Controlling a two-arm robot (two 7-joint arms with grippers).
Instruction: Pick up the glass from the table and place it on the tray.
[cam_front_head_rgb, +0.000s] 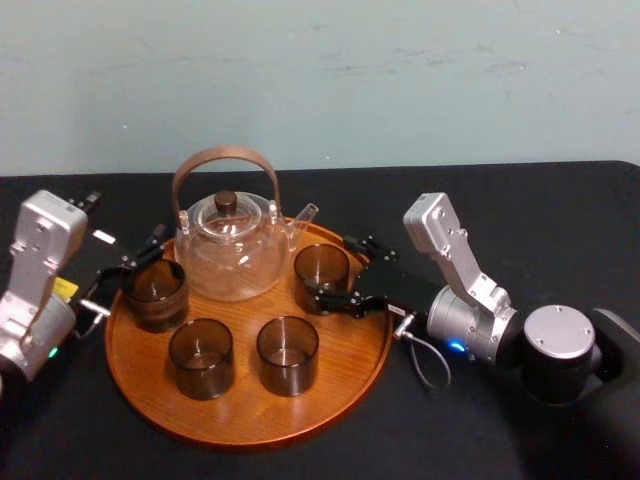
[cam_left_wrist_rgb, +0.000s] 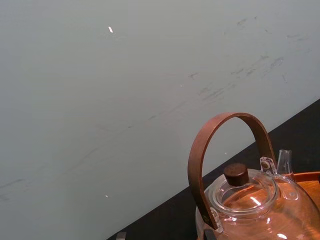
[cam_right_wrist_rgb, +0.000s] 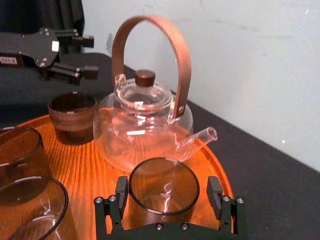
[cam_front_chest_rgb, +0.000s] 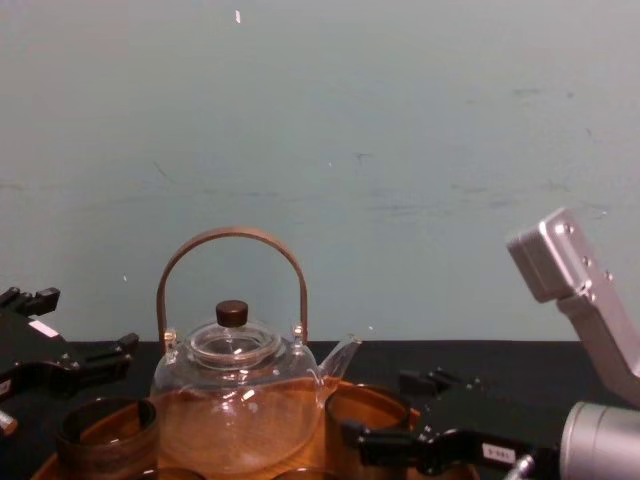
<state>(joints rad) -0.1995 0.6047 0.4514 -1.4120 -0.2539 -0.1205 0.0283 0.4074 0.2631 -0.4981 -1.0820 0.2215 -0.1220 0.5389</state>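
A smoky brown glass (cam_front_head_rgb: 321, 275) stands upright on the right side of the round wooden tray (cam_front_head_rgb: 240, 435), beside the teapot's spout. My right gripper (cam_front_head_rgb: 330, 270) is open around it. In the right wrist view the glass (cam_right_wrist_rgb: 164, 187) sits between the fingers (cam_right_wrist_rgb: 215, 192), with a gap showing on one side. My left gripper (cam_front_head_rgb: 130, 258) is open at the tray's left edge, just behind another glass (cam_front_head_rgb: 155, 293) and holding nothing. It also shows far off as the left gripper (cam_right_wrist_rgb: 89, 56) in the right wrist view.
A glass teapot (cam_front_head_rgb: 228, 250) with a brown arched handle stands at the back of the tray. Two more glasses (cam_front_head_rgb: 201, 357) (cam_front_head_rgb: 287, 354) stand at the tray's front. Black table (cam_front_head_rgb: 520, 210) surrounds the tray, with a pale wall behind.
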